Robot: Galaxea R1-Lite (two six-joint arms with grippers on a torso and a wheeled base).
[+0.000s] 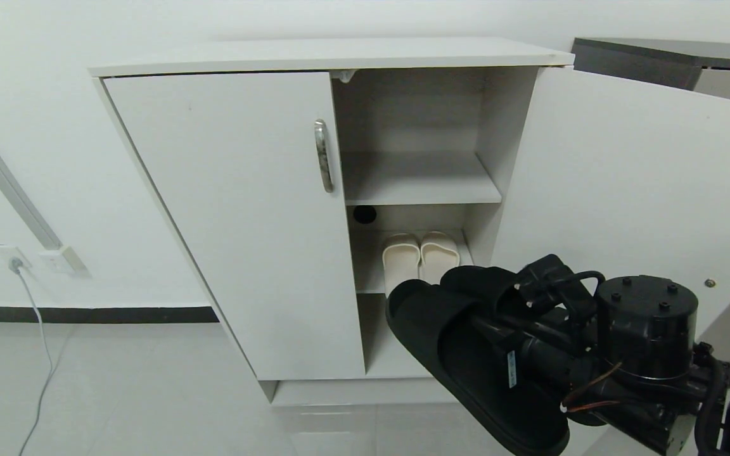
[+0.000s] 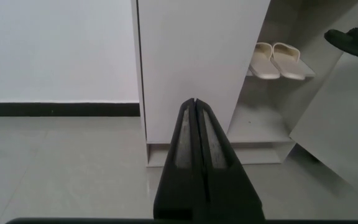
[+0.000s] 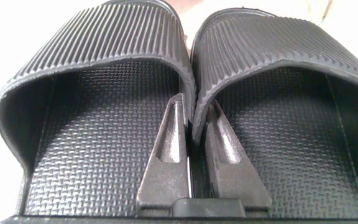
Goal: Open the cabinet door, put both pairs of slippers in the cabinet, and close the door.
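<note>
While the cabinet [image 1: 327,56] stands with its right door [image 1: 625,190] swung wide and its left door [image 1: 232,215] closed, the right gripper [image 3: 194,104] holds the pair of black slippers [image 1: 466,354] just in front of the cabinet's open half, at about the height of its lowest compartment [image 1: 393,361]. One of its fingers [image 3: 166,149] sits inside each slipper. Together they pinch the two adjoining strap walls, so that the pair hangs side by side with the toes pointing away from the gripper and toward the cabinet. Whether the toes already cross the cabinet's front edge cannot be told from the head view. The pair of white slippers [image 1: 420,253] lies side by side on the cabinet's middle shelf [image 1: 365,269], beneath the upper shelf [image 1: 419,180]. A metal handle [image 1: 322,155] runs upright along the inner edge of the left door. The left gripper [image 2: 195,106], its fingers pressed together, hangs low before the cabinet's closed left door, above the floor [image 1: 118,392].
</note>
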